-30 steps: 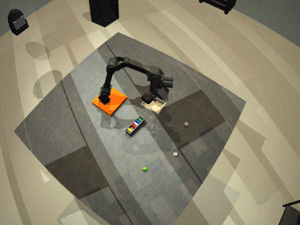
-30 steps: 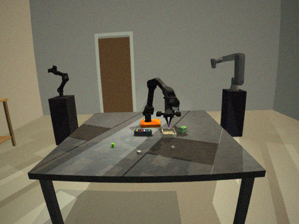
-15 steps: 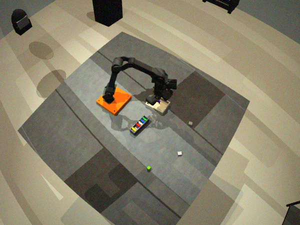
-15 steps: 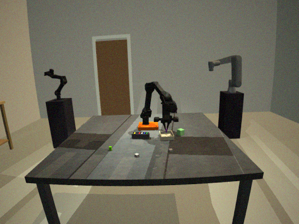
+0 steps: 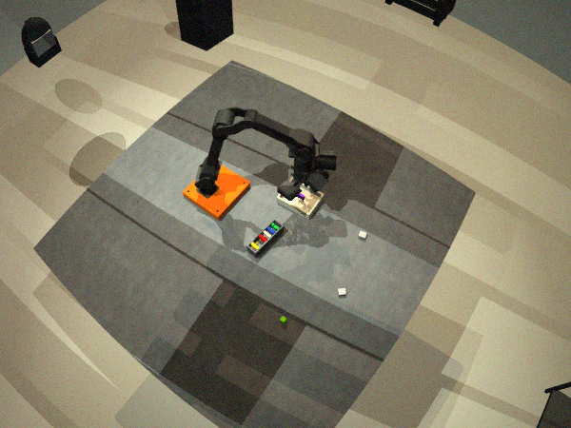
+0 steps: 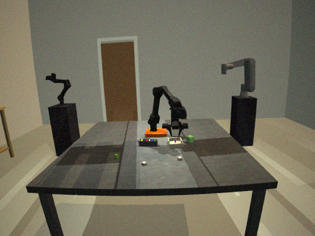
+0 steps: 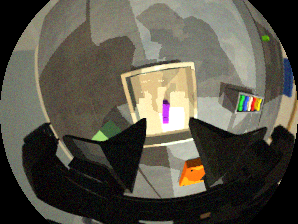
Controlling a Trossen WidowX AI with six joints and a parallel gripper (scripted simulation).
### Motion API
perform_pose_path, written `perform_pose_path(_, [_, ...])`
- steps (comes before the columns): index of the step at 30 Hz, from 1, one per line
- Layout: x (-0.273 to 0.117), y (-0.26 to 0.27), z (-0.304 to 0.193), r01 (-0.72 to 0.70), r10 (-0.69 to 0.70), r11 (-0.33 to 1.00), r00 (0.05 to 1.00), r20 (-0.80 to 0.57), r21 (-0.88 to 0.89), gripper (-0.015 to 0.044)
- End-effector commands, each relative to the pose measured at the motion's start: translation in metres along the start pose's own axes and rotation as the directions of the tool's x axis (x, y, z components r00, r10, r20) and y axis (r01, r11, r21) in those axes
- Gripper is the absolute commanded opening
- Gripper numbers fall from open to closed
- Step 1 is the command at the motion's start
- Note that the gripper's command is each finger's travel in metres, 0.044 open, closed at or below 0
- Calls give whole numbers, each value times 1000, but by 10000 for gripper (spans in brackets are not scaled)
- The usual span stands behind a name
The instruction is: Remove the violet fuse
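Note:
The violet fuse [image 5: 301, 195] [image 6: 175, 140] [image 7: 165, 112] is within the walls of the cream tray [image 5: 294, 207] [image 6: 176, 146] [image 7: 194, 95] and looks upright. Whether its lower end touches the tray floor is too small to tell. My gripper [image 6: 175, 136] [image 7: 168, 120] is open above the tray, with one finger on each side of the fuse and a gap to both. The dark fuse block [image 5: 269, 243] [image 6: 148, 144] [image 7: 229, 97] stands apart from the tray, holding yellow, red, white, blue and green fuses.
A green cube [image 6: 190, 139] [image 7: 112, 129] stands beside the tray. Two small white cubes [image 5: 363, 235] [image 5: 342, 292] [image 6: 179, 158] [image 6: 144, 163] and a small bright green block [image 5: 283, 320] [image 6: 116, 156] [image 7: 265, 38] lie farther out. The arm stands on an orange base plate [image 5: 233, 183] [image 6: 156, 133].

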State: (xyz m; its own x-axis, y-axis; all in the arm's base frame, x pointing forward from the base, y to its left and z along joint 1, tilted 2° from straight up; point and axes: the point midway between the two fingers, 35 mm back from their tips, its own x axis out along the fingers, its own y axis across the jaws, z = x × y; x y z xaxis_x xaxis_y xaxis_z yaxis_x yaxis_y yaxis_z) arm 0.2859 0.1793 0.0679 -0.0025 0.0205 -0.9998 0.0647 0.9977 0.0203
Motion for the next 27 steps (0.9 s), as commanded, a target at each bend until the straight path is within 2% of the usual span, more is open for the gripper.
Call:
perform_pose_path(1, [-8,0,0,0,0,1000,1000,-1,1,330])
perform_pose_path(5, [-36,0,0,-1,1,1000,1000,-7,4,330])
perform_pose_path(27, [-33,0,0,6,-6,1000,1000,-8,2,330])
